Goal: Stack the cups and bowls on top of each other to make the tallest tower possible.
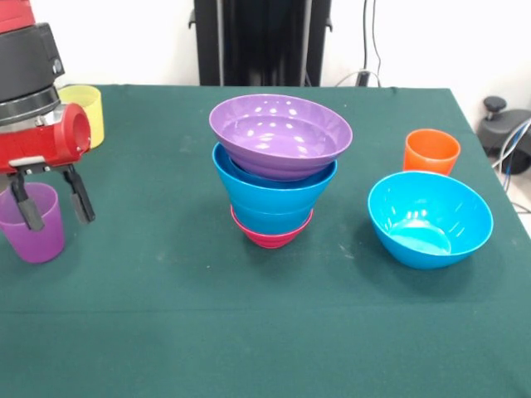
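Tower (278,178) at table centre: magenta bowl (272,235) under blue bowls (274,195), purple bowl (280,135) on top. Loose blue bowl (430,219) at 3 o'clock, orange cup (431,152) behind. Gripper (56,204) at 9 o'clock, fingers spread over purple cup (33,224); yellow cup (85,112) behind.

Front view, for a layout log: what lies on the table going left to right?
Purple cup → gripper → yellow cup → tower, topped by a purple bowl → orange cup, blue bowl.
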Controlling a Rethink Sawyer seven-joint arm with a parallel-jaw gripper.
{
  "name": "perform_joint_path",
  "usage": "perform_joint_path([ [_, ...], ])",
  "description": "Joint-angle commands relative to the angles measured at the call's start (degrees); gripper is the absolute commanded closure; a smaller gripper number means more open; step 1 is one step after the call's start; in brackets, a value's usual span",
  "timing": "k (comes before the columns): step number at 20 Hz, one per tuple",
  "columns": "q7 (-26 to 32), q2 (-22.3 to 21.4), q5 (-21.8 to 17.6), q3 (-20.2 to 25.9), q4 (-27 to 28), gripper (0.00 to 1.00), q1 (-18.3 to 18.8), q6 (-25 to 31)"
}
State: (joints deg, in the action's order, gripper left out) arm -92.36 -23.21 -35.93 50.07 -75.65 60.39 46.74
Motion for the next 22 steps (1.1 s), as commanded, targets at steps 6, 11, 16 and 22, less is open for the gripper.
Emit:
perform_joint_path([
  [6, 14.10, -8.52, -2.87, -3.34, -4.74, 0.00, -0.22, 5.69],
  [11, 12.83, -7.82, -3.50, -3.84, -7.23, 0.00, 0.84, 2.54],
  [16, 11.90, -6.74, -4.37, -4.28, -8.81, 0.00, 1.93, -0.01],
  [22, 11.31, -5.89, -5.22, -4.25, -10.00, 0.00, 2.68, -1.53],
])
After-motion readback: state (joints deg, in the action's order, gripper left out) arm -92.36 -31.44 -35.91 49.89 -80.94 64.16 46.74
